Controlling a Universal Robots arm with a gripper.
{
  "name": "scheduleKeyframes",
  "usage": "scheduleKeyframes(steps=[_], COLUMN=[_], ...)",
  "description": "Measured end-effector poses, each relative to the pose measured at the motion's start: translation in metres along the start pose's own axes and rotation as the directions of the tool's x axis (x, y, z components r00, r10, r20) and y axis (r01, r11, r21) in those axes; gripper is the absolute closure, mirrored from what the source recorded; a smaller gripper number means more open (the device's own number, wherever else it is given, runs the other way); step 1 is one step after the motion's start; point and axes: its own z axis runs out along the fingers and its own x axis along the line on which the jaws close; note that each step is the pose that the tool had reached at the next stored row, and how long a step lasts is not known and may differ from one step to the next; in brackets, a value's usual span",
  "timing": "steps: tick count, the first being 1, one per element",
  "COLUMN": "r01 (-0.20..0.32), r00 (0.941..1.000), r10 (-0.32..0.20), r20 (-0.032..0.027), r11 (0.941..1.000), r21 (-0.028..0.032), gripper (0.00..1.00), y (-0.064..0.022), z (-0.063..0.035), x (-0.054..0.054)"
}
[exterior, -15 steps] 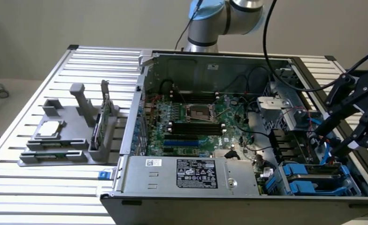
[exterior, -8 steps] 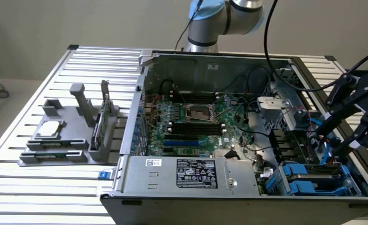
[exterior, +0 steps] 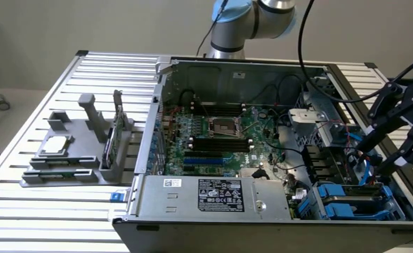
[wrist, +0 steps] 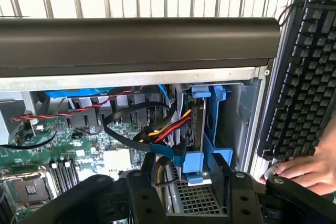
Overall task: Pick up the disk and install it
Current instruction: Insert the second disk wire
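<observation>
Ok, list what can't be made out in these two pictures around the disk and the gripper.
- Disk: in the wrist view it stands on edge in its blue carrier, its label face turned away; cables cross in front.
- Disk bay: in the exterior view the case wall covers part of it.
- Keyboard: cut off by the wrist view's edge.
- Person's hand: cut off by the wrist view's edge.
</observation>
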Motion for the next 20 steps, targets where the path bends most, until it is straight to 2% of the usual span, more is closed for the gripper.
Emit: scheduleKeyframes(steps=[6, 7, 8, 9, 10, 11, 12, 13, 15, 20], r01=[-0.001, -0.001, -0.002, -0.002, -0.002, -0.003, -0.003, -0.004, -0.006, -0.012], r00=[1.0, 1.0, 1.0, 1.0, 1.0, 1.0, 1.0, 1.0, 1.0, 0.9999], r10=[0.001, 0.001, 0.002, 0.002, 0.002, 0.003, 0.003, 0.004, 0.006, 0.012], r20=[-0.0003, -0.0004, -0.0005, -0.0006, -0.0007, -0.0008, -0.001, -0.0012, -0.0018, -0.0037], r11=[1.0, 1.0, 1.0, 1.0, 1.0, 1.0, 1.0, 1.0, 1.0, 0.9999], r21=[0.0002, 0.0002, 0.0003, 0.0003, 0.0004, 0.0005, 0.0006, 0.0007, 0.0011, 0.0022], gripper=[0.46, 0.48, 0.55, 0.55, 0.61, 0.61, 0.73, 0.73, 0.84, 0.84], y=[0.0011, 0.0011, 0.0011, 0.0011, 0.0011, 0.0011, 0.0011, 0.0011, 0.0011, 0.0011], z=[-0.0003, -0.0003, -0.0003, -0.0003, -0.0003, -0.0003, -0.0003, -0.0002, -0.0002, -0.0002], x=[0.0002, 0.0002, 0.0002, 0.0002, 0.0002, 0.0002, 0.0002, 0.0002, 0.0002, 0.0002])
